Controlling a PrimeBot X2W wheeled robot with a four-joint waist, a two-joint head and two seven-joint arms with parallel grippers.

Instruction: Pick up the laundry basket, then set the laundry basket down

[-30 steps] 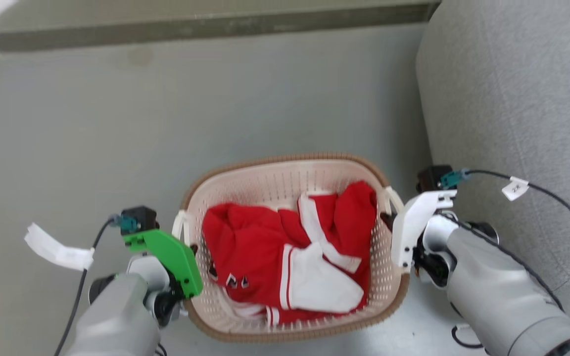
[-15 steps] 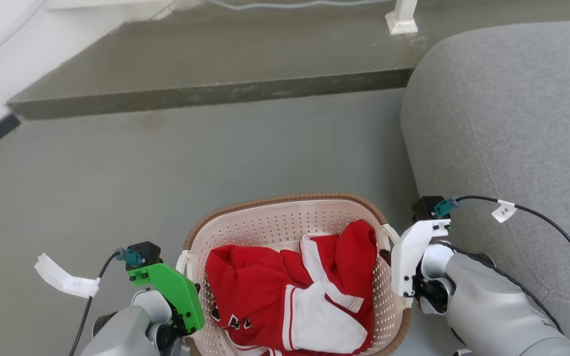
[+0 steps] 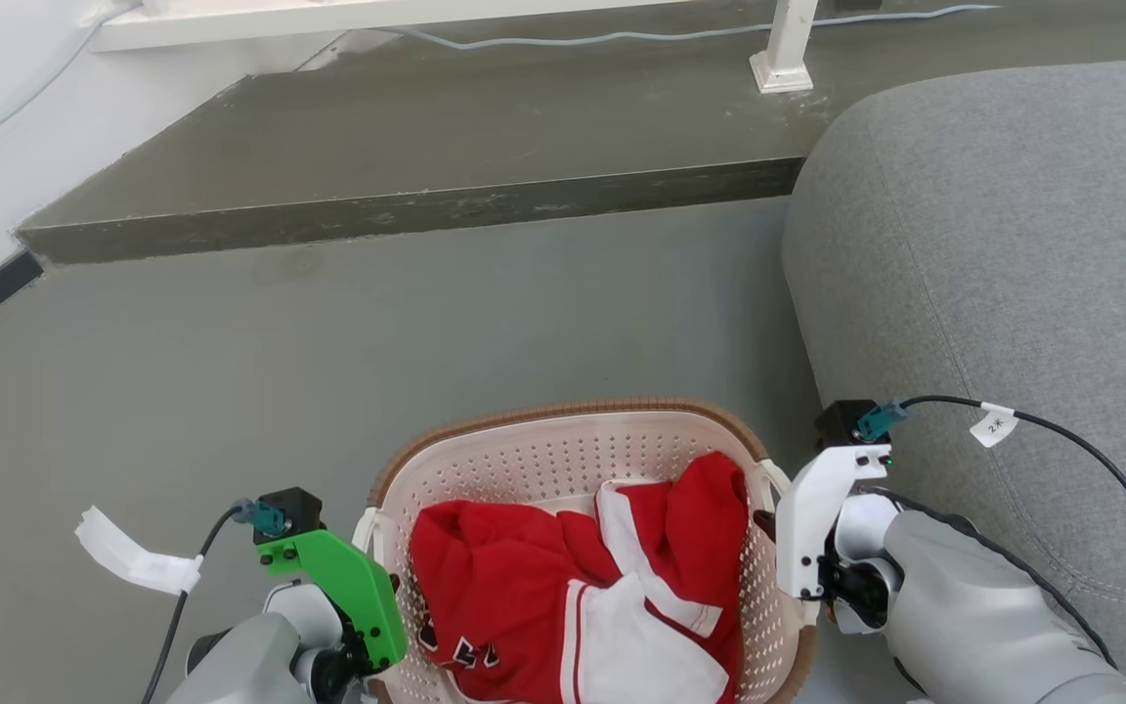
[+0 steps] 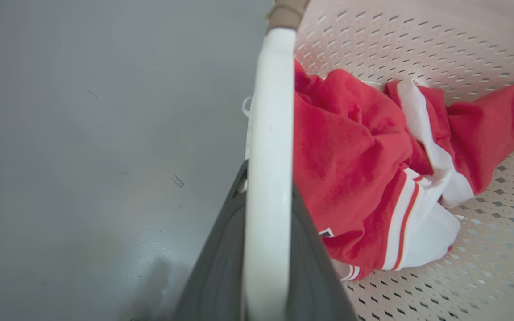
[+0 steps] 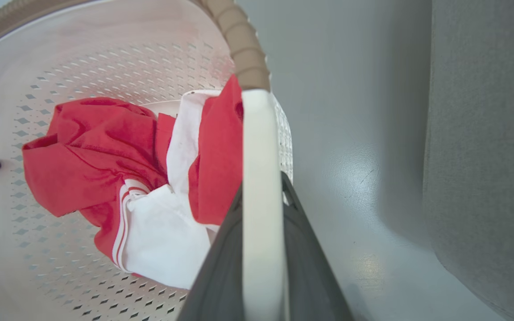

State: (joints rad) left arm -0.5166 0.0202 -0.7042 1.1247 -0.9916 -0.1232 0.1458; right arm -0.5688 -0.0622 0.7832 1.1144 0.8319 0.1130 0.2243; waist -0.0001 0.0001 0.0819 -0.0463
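Note:
The laundry basket (image 3: 563, 412) is cream-white with perforated walls and a brown rim, and sits low in the head view with a red and white garment (image 3: 563, 596) inside. My left gripper (image 3: 379, 572), under its green mount, is shut on the basket's left loop handle (image 3: 365, 533). In the left wrist view the dark fingers (image 4: 221, 267) press both sides of the white handle (image 4: 268, 133). My right gripper (image 3: 766, 523) is shut on the right handle (image 3: 775, 479). In the right wrist view its fingers (image 5: 304, 263) clamp the handle (image 5: 259, 156) beside the basket wall (image 5: 105, 58).
A grey sofa (image 3: 993, 244) stands close on the right of the basket and right arm. A raised dark step (image 3: 426, 127) runs across the back with a white post (image 3: 783, 44) on it. Bare grey floor (image 3: 231, 372) lies ahead and to the left.
The head camera has tilted up: the step and post come into view, and the basket and grippers sit lower in the picture. Both grippers keep their hold on the handles.

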